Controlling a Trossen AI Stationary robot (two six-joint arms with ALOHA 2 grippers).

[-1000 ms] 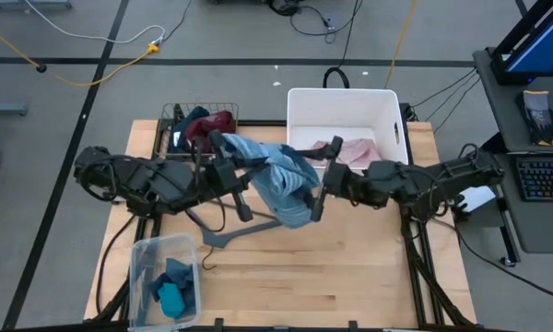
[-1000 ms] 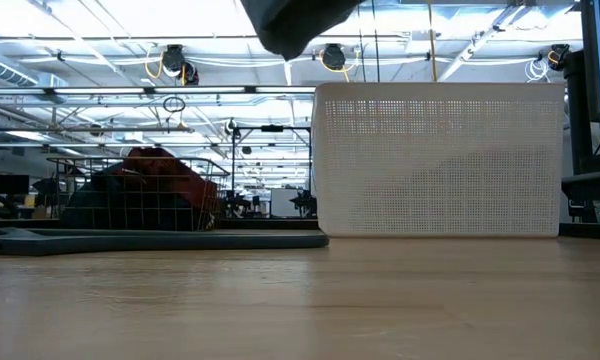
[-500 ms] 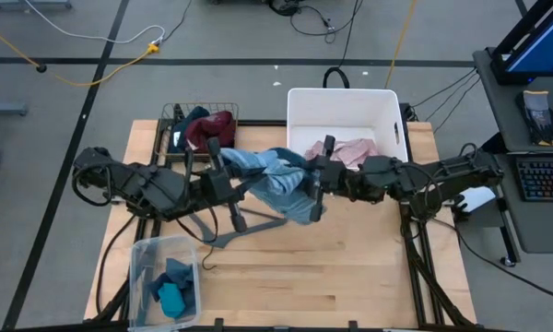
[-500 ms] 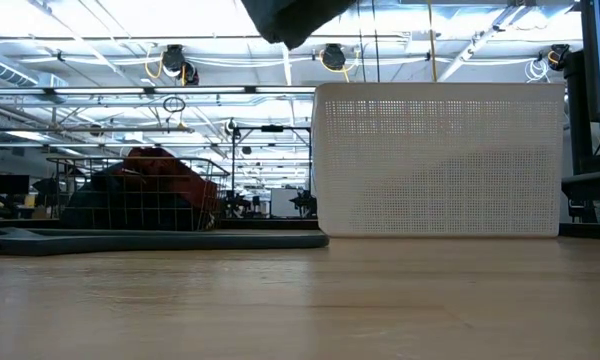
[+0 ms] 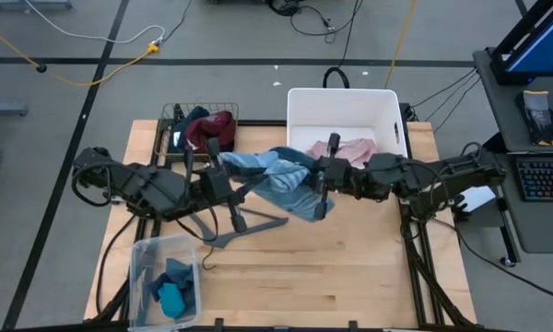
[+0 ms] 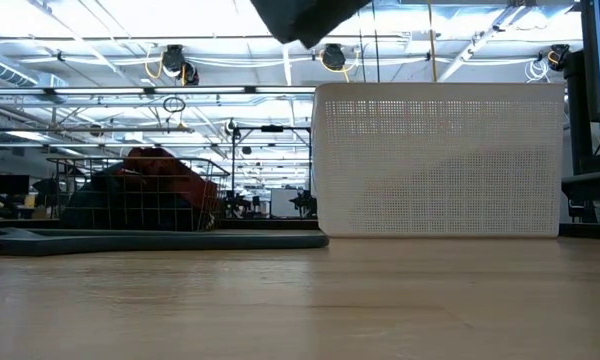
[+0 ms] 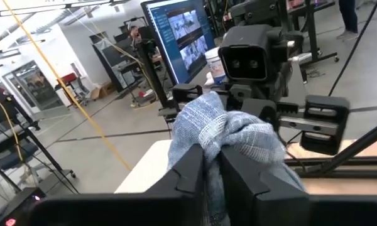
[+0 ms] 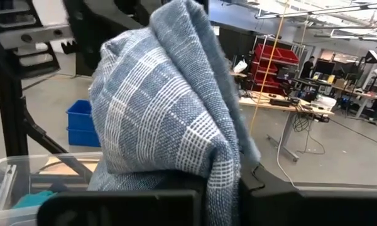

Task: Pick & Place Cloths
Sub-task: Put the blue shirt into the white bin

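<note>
left gripper [image 5: 232, 181]: fingers pressed together on one end of the light blue striped shirt [image 5: 278, 180]; the left wrist view showed fabric pinched between its dark fingers [image 7: 190, 168].
right gripper [image 5: 320, 181]: clamped on the other end of the same shirt; cloth bunched over its jaws in the right wrist view.
shirt position: hung above the table, stretched between the two grippers, with a fold sagging below the line between them.
long axis: ran roughly straight from one gripper to the other, across the table.
white bin [image 5: 298, 109]: just behind the right gripper, well apart from the left one; a pink shirt [image 5: 355, 150] already lay in it.
nearer arm: right, by my read; it looked better placed to carry the shirt into the bin.
risk: both ends gripped, so one side likely had to let go first.
</note>
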